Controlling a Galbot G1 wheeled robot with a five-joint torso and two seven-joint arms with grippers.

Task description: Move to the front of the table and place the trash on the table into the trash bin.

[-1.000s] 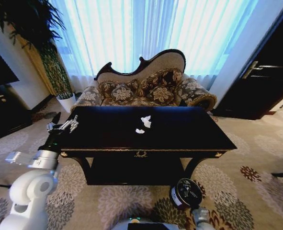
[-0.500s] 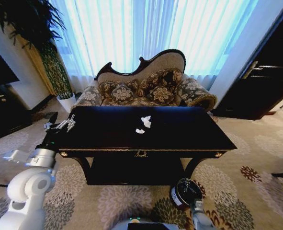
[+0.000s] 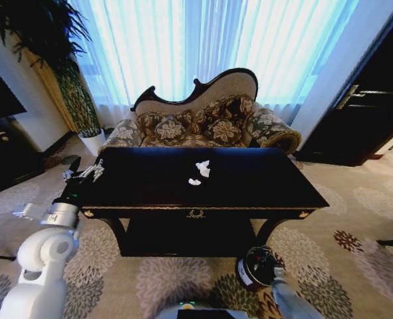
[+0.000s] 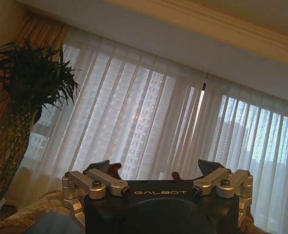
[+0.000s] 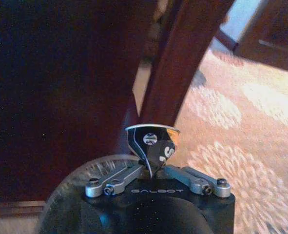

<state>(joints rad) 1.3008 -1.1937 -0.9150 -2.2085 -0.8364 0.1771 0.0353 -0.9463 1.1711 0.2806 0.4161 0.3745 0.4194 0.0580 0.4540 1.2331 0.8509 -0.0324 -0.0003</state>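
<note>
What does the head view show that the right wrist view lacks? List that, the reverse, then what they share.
Head view: two white paper wads on the table, the sofa behind it, and the open left gripper raised by the table's left end.
Right wrist view: the right gripper shut on a dark shiny scrap, close up.
Both: the table, the patterned carpet, and probably the trash bin, seen as a round rim under the right gripper.

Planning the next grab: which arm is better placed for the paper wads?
Likely left: the left gripper is open above table height; the right gripper is low by the bin, shut on dark trash.
</note>
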